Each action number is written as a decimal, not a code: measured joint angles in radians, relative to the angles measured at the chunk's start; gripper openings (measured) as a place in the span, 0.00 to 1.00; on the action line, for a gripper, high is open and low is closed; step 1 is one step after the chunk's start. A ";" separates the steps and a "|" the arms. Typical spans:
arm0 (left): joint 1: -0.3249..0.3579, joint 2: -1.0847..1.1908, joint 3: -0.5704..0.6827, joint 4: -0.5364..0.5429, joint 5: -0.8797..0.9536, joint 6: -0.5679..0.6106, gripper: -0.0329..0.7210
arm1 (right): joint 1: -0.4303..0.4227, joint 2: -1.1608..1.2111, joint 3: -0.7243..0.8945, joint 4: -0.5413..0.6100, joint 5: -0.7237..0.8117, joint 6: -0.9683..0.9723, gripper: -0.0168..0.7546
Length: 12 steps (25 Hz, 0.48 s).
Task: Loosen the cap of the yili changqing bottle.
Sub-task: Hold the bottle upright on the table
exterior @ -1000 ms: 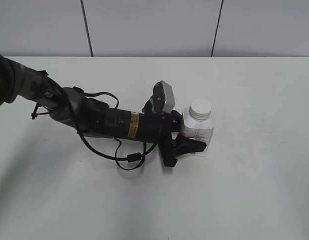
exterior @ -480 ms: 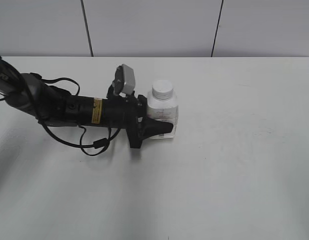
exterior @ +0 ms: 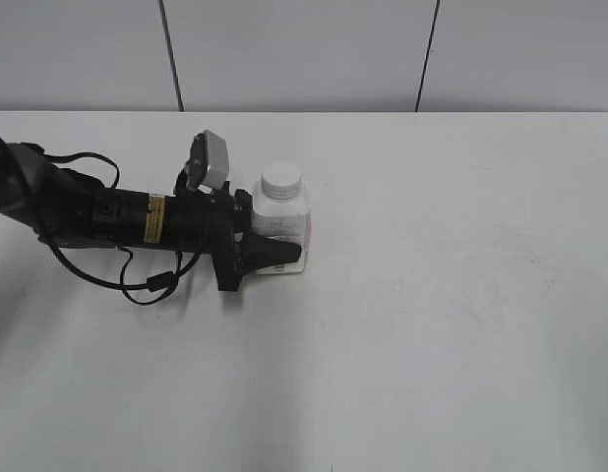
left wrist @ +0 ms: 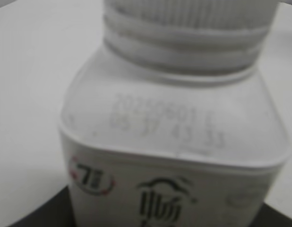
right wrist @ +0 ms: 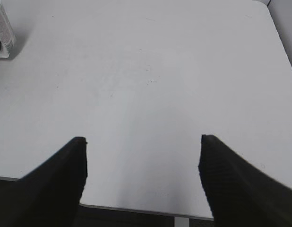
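The yili changqing bottle [exterior: 282, 224] is a small white squarish bottle that stands upright on the table, left of the middle. Its white ribbed cap [exterior: 281, 181] sits on the neck. My left gripper [exterior: 273, 254] reaches in from the left, low over the table, and is shut on the bottle's body. In the left wrist view the bottle [left wrist: 174, 142] fills the frame, with the cap [left wrist: 193, 12] at the top edge. My right gripper [right wrist: 142, 142] is open and empty above the table's near edge. The bottle [right wrist: 3, 26] shows far off at its top left.
The white table [exterior: 461, 295] runs to a grey panelled wall [exterior: 304, 49] at the back. The left arm's black cable [exterior: 147, 285] loops on the table beside the arm. The table's front edge [right wrist: 136, 208] lies just under the right gripper.
My left arm has drawn back to the left with the bottle in its grip, so the bottle has moved left and a little farther back. It stays upright.
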<state>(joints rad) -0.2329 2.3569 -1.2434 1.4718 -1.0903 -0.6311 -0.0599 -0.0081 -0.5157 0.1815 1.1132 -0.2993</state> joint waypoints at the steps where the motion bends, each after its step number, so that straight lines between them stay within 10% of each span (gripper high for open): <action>1: 0.002 0.005 0.000 0.000 0.000 0.005 0.54 | 0.000 0.000 0.000 0.000 0.000 0.000 0.78; 12: 0.003 0.052 0.000 -0.028 -0.053 0.021 0.54 | 0.000 0.000 0.000 0.000 0.000 0.000 0.78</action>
<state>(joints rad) -0.2300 2.4089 -1.2434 1.4442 -1.1429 -0.6105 -0.0599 -0.0081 -0.5157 0.1815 1.1132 -0.2993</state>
